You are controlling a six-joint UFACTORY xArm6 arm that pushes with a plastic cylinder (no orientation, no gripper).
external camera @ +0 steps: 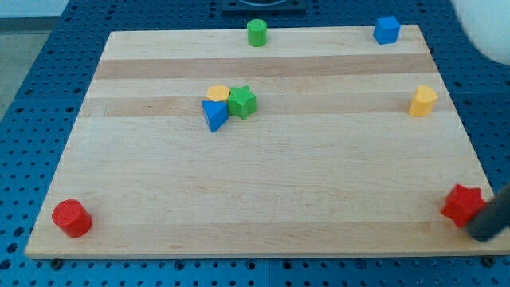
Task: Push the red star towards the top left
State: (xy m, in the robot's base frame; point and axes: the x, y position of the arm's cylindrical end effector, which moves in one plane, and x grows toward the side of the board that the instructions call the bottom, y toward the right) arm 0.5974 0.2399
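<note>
The red star (461, 204) lies at the wooden board's (263, 191) bottom right corner, close to the right edge. My dark rod comes in from the view's right edge, and my tip (481, 233) sits just below and to the right of the red star, touching or nearly touching it.
A red cylinder (72, 218) sits at the bottom left corner. A yellow block (217, 93), a green star (242, 102) and a blue triangle (213, 115) cluster left of centre. A green cylinder (256, 33) and a blue cube (386, 29) stand at the top edge. A yellow block (423, 101) is at the right.
</note>
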